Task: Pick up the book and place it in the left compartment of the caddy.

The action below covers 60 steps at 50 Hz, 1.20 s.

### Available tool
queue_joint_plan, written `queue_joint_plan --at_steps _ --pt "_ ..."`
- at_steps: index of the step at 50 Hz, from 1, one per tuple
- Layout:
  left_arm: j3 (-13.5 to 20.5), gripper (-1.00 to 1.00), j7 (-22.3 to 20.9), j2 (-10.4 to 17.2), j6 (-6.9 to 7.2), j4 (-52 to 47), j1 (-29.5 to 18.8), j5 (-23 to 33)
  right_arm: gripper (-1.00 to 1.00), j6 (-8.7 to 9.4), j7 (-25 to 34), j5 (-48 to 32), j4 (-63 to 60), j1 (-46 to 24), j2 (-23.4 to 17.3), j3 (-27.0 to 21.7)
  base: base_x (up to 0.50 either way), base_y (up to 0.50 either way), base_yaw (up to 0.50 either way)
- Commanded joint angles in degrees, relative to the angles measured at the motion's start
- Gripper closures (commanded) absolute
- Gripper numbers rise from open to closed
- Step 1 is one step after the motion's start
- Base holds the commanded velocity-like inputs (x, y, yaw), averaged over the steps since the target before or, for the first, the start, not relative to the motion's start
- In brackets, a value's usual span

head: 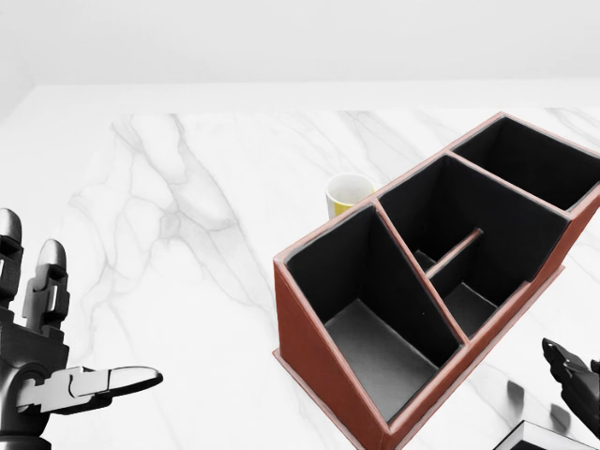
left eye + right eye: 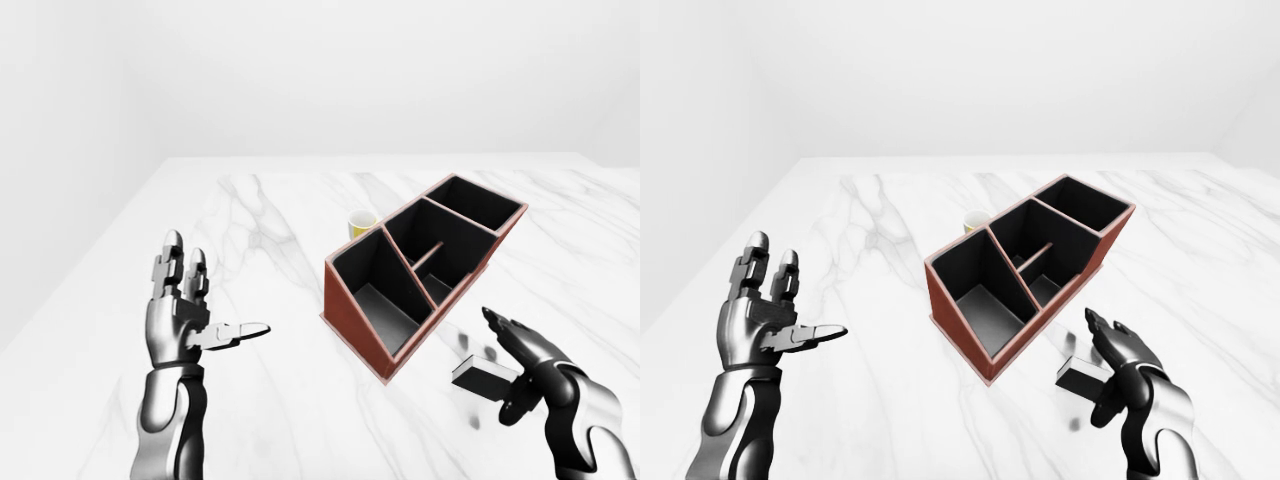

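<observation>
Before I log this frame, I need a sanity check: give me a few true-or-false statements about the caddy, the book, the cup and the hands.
1. The red-brown caddy with black lining has nothing in its left compartment. True.
2. The dark flat book stands inside the caddy. False: it lies on the white marble table, beside the caddy, under the right hand.
3. The left hand grips the yellow cup. False: it is open and apart from it.
4. The cup stands outside the caddy. True.
</observation>
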Motion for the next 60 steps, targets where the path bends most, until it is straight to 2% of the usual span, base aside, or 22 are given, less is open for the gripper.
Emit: queue_joint_plan --at_steps 1,27,57,58,59,60 --pt "0.0 -1.0 0.1 0.0 0.0 0.1 -0.1 0.1 -1.0 0.0 0.0 0.4 1.1 0.5 -0.3 0.2 0.0 0.0 0.0" --pt "-0.3 -1.0 0.2 0.0 0.0 0.2 -0.2 0.3 -1.0 0.0 0.0 -0.7 2.5 0.3 -0.3 0.9 0.0 0.0 0.0" --pt "0.1 -1.0 0.2 0.0 0.0 -0.4 -0.1 0.1 -1.0 0.0 0.0 0.3 9.9 -0.4 -0.1 5.4 0.0 0.0 0.0" --pt "0.2 -1.0 0.2 0.0 0.0 -0.3 -0.1 0.0 -0.73 0.0 0.0 0.2 9.6 -0.1 -0.2 5.7 0.0 0.0 0.0" --pt "0.2 -1.0 0.2 0.0 0.0 -0.3 -0.1 0.0 -0.73 0.0 0.0 0.2 9.6 0.0 -0.2 5.7 0.0 0.0 0.0" --pt "0.2 -1.0 0.3 0.0 0.0 -0.2 -0.2 0.0 1.0 0.0 0.0 0.3 9.7 -0.1 -0.1 5.7 0.0 0.0 0.0"
